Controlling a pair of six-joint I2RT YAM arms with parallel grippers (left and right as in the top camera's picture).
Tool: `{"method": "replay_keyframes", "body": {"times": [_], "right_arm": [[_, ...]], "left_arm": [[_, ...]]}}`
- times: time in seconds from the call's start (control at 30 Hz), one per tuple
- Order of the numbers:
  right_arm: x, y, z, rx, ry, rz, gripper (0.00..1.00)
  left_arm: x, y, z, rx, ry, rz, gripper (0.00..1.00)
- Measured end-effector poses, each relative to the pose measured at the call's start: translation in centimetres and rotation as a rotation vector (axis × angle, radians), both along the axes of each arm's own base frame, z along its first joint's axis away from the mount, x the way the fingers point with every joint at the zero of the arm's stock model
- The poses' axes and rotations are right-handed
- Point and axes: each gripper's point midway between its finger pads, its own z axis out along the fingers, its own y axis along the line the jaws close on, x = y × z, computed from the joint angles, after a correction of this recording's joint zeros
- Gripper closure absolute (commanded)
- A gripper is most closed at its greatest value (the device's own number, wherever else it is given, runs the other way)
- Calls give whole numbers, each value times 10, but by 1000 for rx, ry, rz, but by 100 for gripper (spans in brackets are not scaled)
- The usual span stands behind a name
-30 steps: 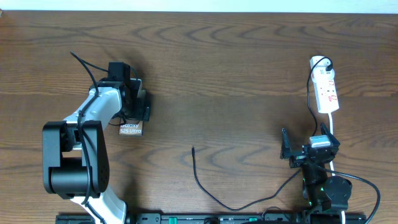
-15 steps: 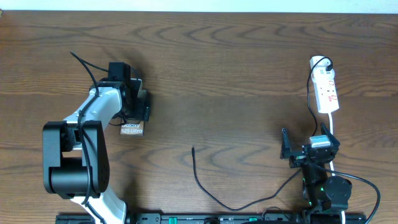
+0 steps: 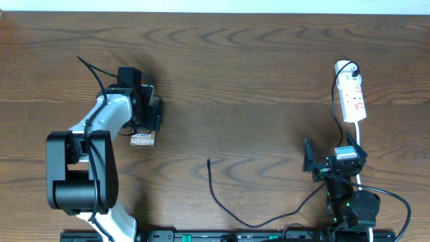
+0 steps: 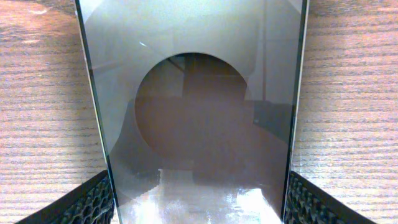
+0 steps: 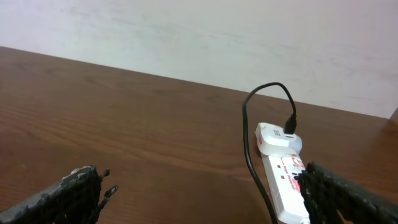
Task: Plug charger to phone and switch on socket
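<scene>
Left gripper: clamping phone edges.
Right gripper: hovering, fingers apart.
Charger: tip lying apart from phone.

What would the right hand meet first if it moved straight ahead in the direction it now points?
Probably nothing: the right hand points over bare table toward the far edge. The socket lies right of that line, perhaps in its right finger's path.
</scene>
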Motion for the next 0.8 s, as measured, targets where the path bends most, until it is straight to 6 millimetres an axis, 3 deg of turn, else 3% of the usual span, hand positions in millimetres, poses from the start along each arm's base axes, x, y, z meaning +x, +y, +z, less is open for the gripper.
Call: {"method": "replay_keyframes", "body": {"times": [0.2, 0.4, 0.43, 0.8], "right_arm": [[0, 0, 0, 0, 0, 0, 1], [0, 0, 0, 0, 0, 0, 1], [0, 0, 0, 0, 0, 0, 1], [0, 0, 0, 0, 0, 0, 1]], "left_arm": [[0, 0, 0, 0, 0, 0, 44], [0, 0, 0, 0, 0, 0, 81], [0, 0, 0, 0, 0, 0, 92], [5, 0, 1, 1, -11, 0, 93]]}}
